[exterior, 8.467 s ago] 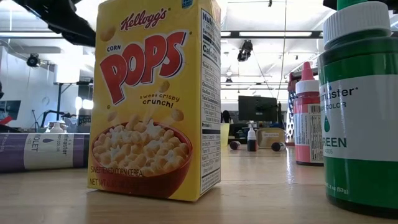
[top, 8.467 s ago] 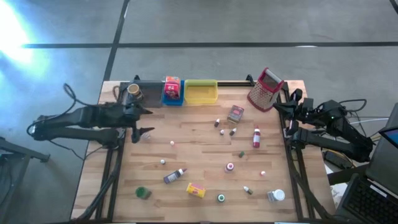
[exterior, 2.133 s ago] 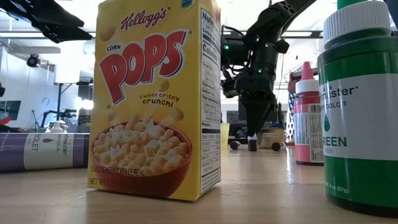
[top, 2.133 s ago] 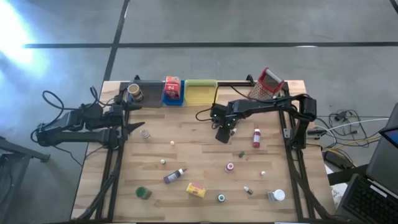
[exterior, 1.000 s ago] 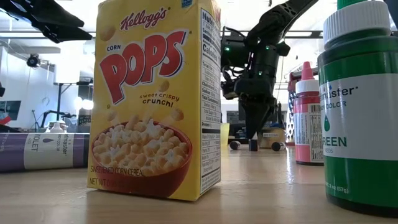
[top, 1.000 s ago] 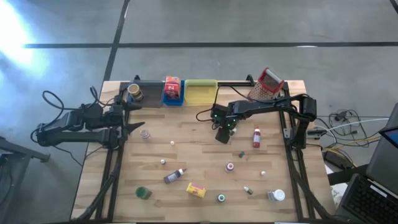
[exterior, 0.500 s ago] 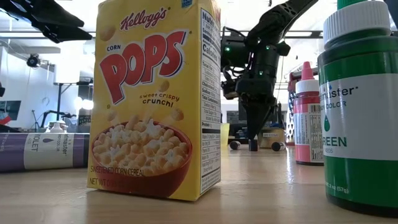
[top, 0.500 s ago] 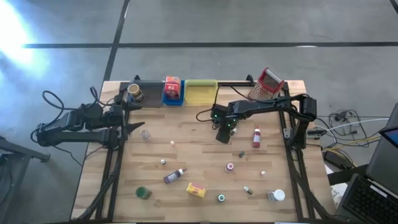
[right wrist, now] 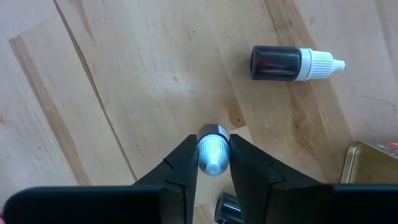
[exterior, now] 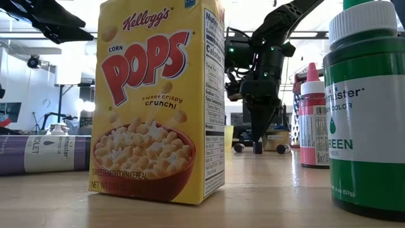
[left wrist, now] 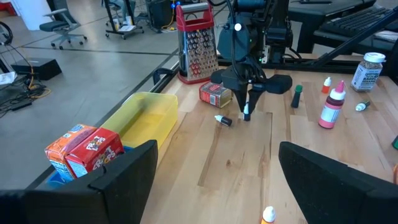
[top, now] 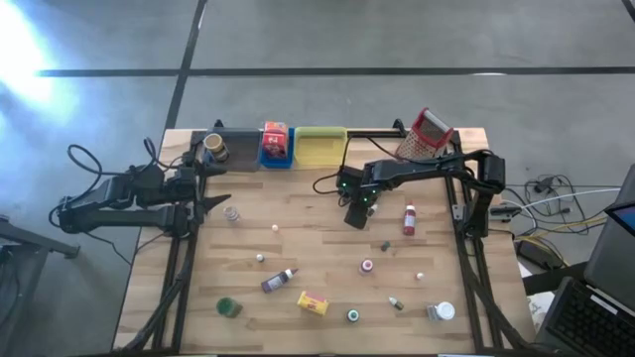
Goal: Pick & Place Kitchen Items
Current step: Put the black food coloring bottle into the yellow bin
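My right gripper (top: 354, 214) stands at the table's middle, pointing down, shut on a tiny dark bottle with a white cap (right wrist: 212, 149), also seen as a small bottle (exterior: 257, 148) in the low view. A second tiny bottle (right wrist: 292, 63) lies on its side close by, and a red tin (left wrist: 215, 94) lies beyond it. Several more kitchen items are scattered over the near half of the table, among them a pink-capped bottle (top: 409, 220) and a yellow cereal box (top: 313, 303). My left gripper (left wrist: 217, 180) waits open over the table's left edge. My right gripper pinches the tiny bottle at its white cap end (right wrist: 210, 157) between its two fingers (right wrist: 184, 163). The fingers come from above, pointing steeply down. The bottle stands upright with its base (exterior: 257, 152) on the table.
At the far edge stand a grey tray (top: 226, 147), a blue tray (top: 275, 149) with red boxes, a yellow tray (top: 319, 147) and a metal grater (top: 425, 141). A green bottle (top: 228, 307) stands and a purple bottle (top: 279, 281) lies near the front.
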